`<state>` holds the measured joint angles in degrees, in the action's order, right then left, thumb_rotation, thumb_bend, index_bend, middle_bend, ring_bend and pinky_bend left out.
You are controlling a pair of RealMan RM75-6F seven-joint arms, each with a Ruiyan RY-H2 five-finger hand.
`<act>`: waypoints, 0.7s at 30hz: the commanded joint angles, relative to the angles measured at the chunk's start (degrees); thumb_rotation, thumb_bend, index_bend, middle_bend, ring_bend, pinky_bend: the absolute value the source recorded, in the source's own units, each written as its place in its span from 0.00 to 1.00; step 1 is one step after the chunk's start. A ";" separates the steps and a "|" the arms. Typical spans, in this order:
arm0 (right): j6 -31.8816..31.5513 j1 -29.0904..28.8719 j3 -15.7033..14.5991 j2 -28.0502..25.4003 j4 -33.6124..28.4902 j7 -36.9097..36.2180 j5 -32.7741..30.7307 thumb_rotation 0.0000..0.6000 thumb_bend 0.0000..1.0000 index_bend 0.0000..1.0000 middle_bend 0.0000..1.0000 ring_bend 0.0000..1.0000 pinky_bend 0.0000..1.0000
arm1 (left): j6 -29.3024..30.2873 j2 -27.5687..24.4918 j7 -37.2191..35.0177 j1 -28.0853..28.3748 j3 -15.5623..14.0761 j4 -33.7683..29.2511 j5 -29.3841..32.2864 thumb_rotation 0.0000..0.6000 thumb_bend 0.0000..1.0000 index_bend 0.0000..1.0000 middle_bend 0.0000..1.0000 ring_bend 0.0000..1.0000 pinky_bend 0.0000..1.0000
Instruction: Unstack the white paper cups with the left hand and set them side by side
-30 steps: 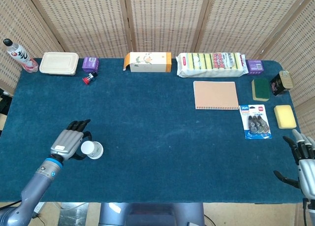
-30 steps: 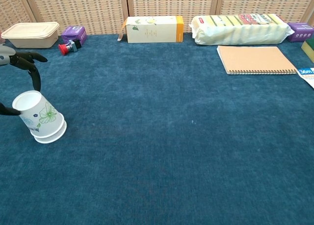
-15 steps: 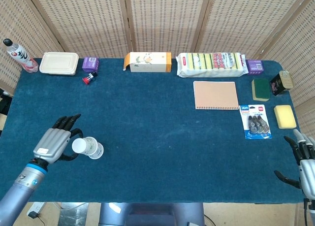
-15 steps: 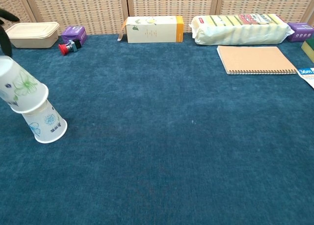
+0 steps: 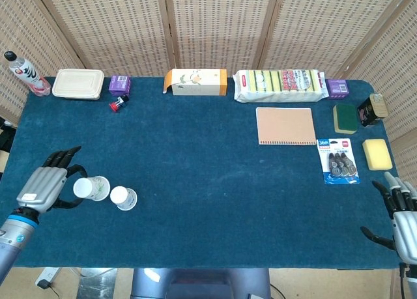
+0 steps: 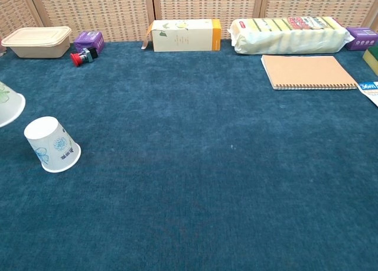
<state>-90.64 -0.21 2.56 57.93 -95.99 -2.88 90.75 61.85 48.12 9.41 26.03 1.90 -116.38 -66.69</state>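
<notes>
On blue pack (image 5: 337,159), "36m" label

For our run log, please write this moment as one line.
left robot hand: holds lifted cup | second cup: upside down on table | right robot hand: open

Blue-clothed table (image 5: 208,182) — cup (image 5: 122,198), notebook (image 5: 285,126), sponge pack (image 5: 280,85) on it.

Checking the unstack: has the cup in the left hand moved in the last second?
Yes. The lifted cup has come off the standing cup and shifted left in the head view, carried by the left hand.
</notes>
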 commanded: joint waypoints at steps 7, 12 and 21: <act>0.09 0.01 -0.12 0.11 -0.20 0.19 0.05 1.00 0.16 0.12 0.00 0.00 0.00 | -9.99 9.63 -5.84 2.66 0.52 15.22 5.75 1.00 0.20 0.42 0.00 0.00 0.00; 0.27 -0.08 -0.13 0.01 -0.26 -0.06 0.05 1.00 0.16 0.12 0.00 0.00 0.00 | -12.07 12.90 -6.07 3.94 0.83 17.15 5.27 1.00 0.20 0.42 0.00 0.00 0.00; 0.27 -0.08 0.05 -0.24 0.03 -0.94 -0.36 1.00 0.16 0.12 0.00 0.00 0.00 | -12.05 15.70 -2.76 6.03 1.76 14.88 5.76 1.00 0.20 0.42 0.00 0.00 0.00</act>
<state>-90.35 -0.29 2.60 57.71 -95.98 -3.80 90.40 49.57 63.53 6.39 31.81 3.45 -101.11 -60.91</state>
